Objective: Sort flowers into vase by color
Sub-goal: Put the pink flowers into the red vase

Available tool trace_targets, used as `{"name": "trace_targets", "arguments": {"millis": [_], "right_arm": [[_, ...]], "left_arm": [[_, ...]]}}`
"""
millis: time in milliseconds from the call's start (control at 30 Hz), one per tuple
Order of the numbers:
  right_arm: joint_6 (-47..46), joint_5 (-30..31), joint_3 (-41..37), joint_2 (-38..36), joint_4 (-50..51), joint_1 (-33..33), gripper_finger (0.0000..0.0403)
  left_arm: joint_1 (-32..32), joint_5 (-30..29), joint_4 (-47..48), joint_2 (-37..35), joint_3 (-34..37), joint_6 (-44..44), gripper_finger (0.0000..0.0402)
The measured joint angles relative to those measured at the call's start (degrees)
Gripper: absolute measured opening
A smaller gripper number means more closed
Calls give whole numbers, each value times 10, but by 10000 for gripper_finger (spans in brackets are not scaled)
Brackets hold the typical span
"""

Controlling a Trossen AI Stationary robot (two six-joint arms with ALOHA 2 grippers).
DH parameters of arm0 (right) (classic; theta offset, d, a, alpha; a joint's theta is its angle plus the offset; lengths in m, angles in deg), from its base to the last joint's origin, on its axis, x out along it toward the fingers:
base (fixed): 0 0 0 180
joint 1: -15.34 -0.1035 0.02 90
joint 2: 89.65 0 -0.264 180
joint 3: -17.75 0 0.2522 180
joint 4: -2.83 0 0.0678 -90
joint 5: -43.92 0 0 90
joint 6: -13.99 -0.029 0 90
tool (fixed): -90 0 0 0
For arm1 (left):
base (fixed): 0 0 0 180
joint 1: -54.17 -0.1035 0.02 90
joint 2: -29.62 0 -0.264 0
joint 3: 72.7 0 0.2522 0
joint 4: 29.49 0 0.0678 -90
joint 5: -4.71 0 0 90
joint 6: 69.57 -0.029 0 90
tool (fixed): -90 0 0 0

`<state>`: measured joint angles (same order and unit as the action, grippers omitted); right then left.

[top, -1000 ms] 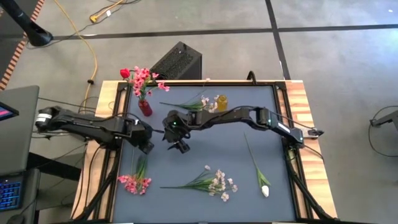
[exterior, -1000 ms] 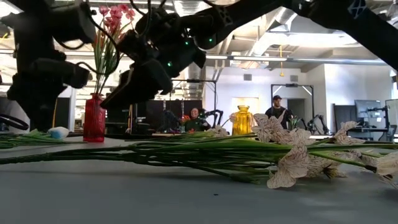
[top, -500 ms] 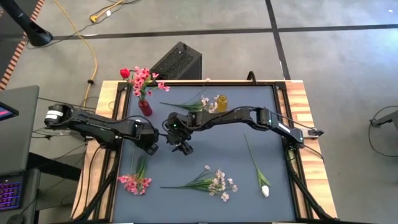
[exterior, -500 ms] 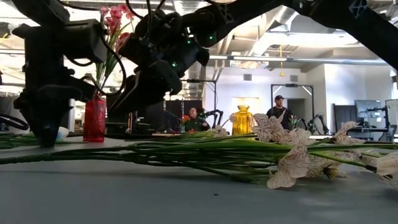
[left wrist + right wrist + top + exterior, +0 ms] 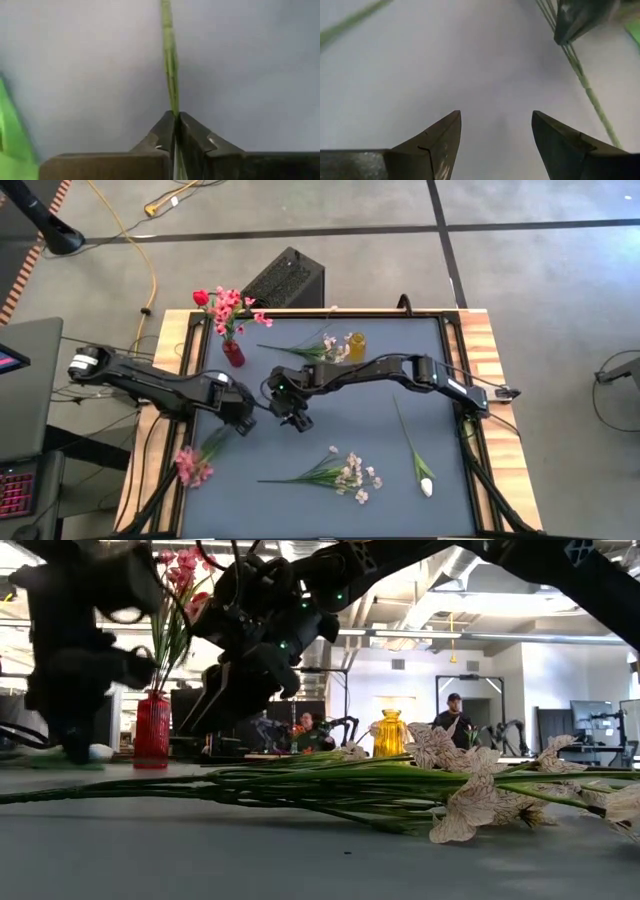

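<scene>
A pink blossom spray [image 5: 188, 465] lies at the table's left edge, its green stem [image 5: 170, 60] running to my left gripper [image 5: 243, 423], which is shut on it. My right gripper [image 5: 297, 420] hangs open just to the right of it, with nothing between its fingers [image 5: 495, 145]. A red vase [image 5: 233, 353] at the far left holds a red tulip and a pink spray. A yellow vase [image 5: 356, 345] stands at the far middle, with a pale spray lying beside it. Another pale spray [image 5: 345, 473] and a white tulip [image 5: 425, 485] lie flat near the front. My left gripper pinches the bare green stem [image 5: 173, 112] of the pink spray between its two fingertips, well away from the blossoms. The fingers come from above, pointing steeply down, and lie across the stem. I cannot tell whether the blossom end is lifted off the table.
A black box [image 5: 285, 278] stands behind the table's far edge. Dark rails [image 5: 190, 380] run along the table's left and right sides. Bare blue-grey mat [image 5: 360, 415] shows in the middle. People [image 5: 448, 718] stand in the room beyond the table.
My left gripper has gone a little toward the near edge, sunk slightly and shut on the pink spray's stem. The spray has swung about: its blossom end has slid toward the table's left edge.
</scene>
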<state>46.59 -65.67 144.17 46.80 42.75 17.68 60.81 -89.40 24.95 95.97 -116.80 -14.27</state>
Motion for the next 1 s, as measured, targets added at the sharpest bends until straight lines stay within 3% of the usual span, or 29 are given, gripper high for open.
{"name": "trace_targets", "arguments": {"millis": [267, 433, 500, 833, 1000], "right_arm": [[60, 192, 0, -5, -4, -55, 269], [109, 374, 0, -12, -26, -101, 269], [118, 416, 0, -14, -36, -113, 269], [121, 442, 0, -14, -52, -112, 266], [122, 442, 0, -14, -39, -111, 222]], "left_arm": [[13, -4, -23, -65, -16, -12, 1], [13, 42, -46, -77, -16, -12, 1], [18, 56, -54, -75, -16, -16, 1], [55, 73, -109, -72, -16, -30, 2], [64, 74, -120, -72, -16, -32, 2]]}}
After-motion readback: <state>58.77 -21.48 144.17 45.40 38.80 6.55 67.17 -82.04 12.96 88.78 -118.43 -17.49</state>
